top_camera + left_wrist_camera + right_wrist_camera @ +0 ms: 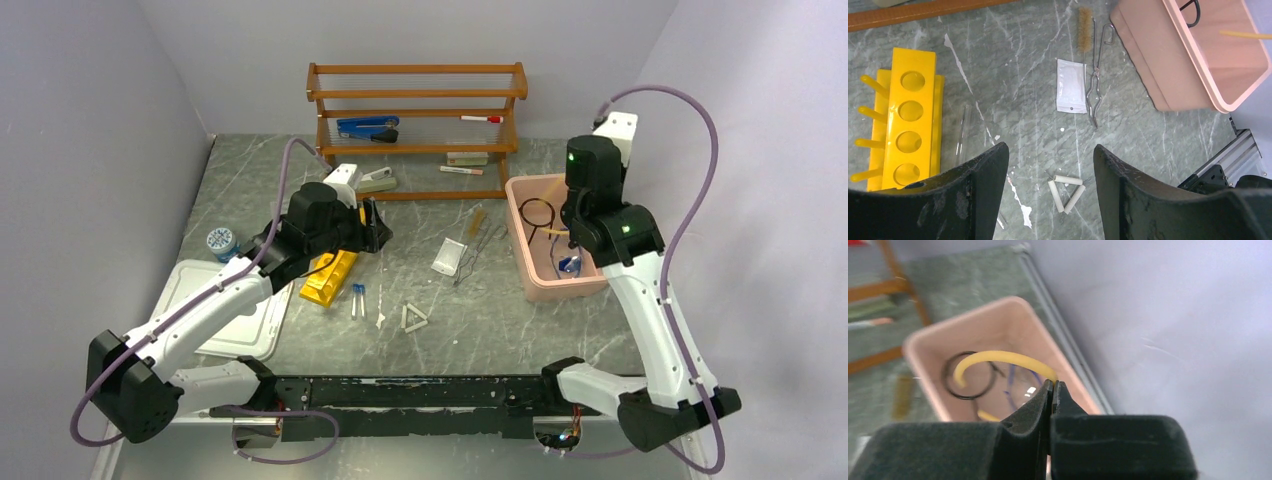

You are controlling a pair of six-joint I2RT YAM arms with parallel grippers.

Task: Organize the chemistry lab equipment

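Observation:
My left gripper [1050, 150] hangs open and empty above the table, with the white triangle [1066, 189] on the marble below, between its fingers. The yellow holed test-tube rack [908, 125] lies to its left, and two blue-capped tubes [357, 300] lie beside the rack [328, 278]. The clear bag [1071, 86], wire tongs [1095, 85] and a brush [1084, 35] lie further out. My right gripper [1053, 384] is shut on the amber tubing [998, 357] above the pink bin [923, 340]. The bin holds a black wire ring [968, 377] and blue goggles [570, 265].
A wooden shelf rack [415, 130] stands at the back with a blue stapler [367, 127] and markers on it. A white lid [240, 310] and a small round jar [221, 241] sit at the left. The pink bin [520, 235] stands at the right, close to the wall.

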